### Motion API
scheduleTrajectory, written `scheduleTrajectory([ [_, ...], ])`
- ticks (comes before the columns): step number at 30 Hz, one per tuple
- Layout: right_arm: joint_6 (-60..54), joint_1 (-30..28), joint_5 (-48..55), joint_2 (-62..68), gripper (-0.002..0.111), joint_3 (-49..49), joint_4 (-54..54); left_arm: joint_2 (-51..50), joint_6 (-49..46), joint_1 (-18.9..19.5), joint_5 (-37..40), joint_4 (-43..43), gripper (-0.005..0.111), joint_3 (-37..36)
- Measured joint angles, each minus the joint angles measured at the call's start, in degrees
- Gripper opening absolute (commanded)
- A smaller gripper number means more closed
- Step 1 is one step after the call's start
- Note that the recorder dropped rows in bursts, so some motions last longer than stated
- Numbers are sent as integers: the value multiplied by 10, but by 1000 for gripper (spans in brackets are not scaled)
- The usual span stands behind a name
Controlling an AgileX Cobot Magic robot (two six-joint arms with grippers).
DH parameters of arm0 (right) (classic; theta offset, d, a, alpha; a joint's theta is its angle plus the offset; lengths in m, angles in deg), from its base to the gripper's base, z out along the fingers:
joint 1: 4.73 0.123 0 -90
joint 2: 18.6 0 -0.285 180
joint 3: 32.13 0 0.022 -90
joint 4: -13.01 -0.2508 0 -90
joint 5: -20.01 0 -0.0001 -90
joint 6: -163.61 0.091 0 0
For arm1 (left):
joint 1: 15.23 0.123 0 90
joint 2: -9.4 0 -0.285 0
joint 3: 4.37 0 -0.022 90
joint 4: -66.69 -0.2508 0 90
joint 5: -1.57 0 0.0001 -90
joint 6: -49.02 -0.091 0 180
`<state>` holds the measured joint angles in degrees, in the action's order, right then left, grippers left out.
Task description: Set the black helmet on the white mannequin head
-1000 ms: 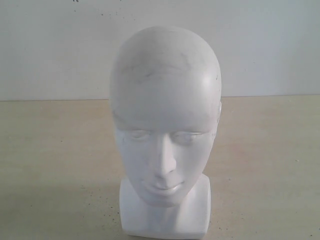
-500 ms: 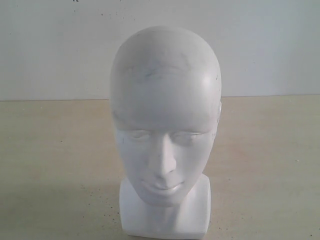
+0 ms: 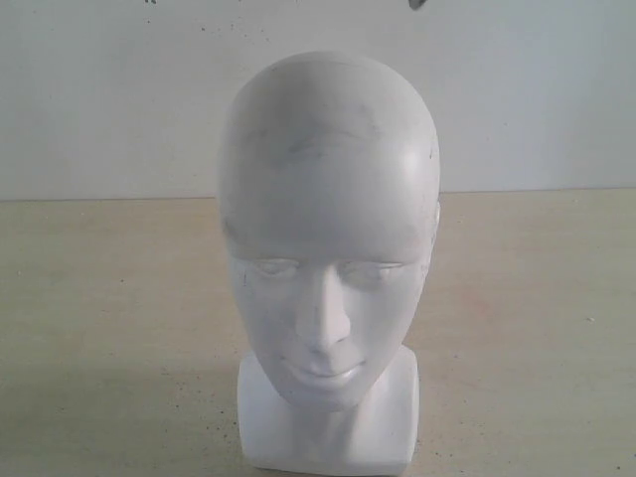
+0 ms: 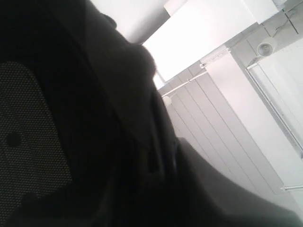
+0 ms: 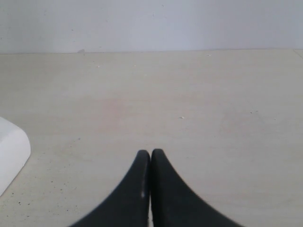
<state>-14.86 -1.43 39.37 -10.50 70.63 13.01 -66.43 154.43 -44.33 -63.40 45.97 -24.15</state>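
The white mannequin head point(image 3: 328, 248) stands upright and bare on the table, facing the exterior camera. A corner of its squared base point(image 5: 10, 156) shows in the right wrist view. The black helmet point(image 4: 71, 118) fills the left wrist view from very close, with its dark inner shell and mesh padding point(image 4: 28, 142) showing against a ceiling. My left gripper point(image 4: 163, 158) is a dark blur clamped on the helmet's rim. My right gripper point(image 5: 150, 153) is shut with nothing in it, low over the table beside the base. A small dark tip point(image 3: 417, 4) pokes in at the exterior view's top edge.
The pale wooden table point(image 3: 527, 318) runs back to a plain white wall point(image 3: 537, 89). White ceiling panels point(image 4: 222, 109) and a round fitting point(image 4: 266, 46) show past the helmet in the left wrist view.
A small dark tip has come into the exterior view at the top edge, above and right of the head. The mannequin head has not moved.
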Motion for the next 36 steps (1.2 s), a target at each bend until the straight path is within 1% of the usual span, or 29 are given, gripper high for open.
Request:
scheduleTrajectory([
  [8, 0, 0, 0, 0, 0, 0, 0, -19, 20, 0, -3, -3, 4, 0],
  [12, 0, 0, 0, 0, 0, 0, 0, -24, 24, 0, -3, -2, 4, -27],
  [18, 0, 0, 0, 0, 0, 0, 0, -25, 27, 0, 1, 23, 4, -67],
  [24, 0, 0, 0, 0, 0, 0, 0, -29, 48, 0, -1, 34, 4, -69],
  [36, 0, 0, 0, 0, 0, 0, 0, -54, 57, 0, -10, 44, 4, -69],
])
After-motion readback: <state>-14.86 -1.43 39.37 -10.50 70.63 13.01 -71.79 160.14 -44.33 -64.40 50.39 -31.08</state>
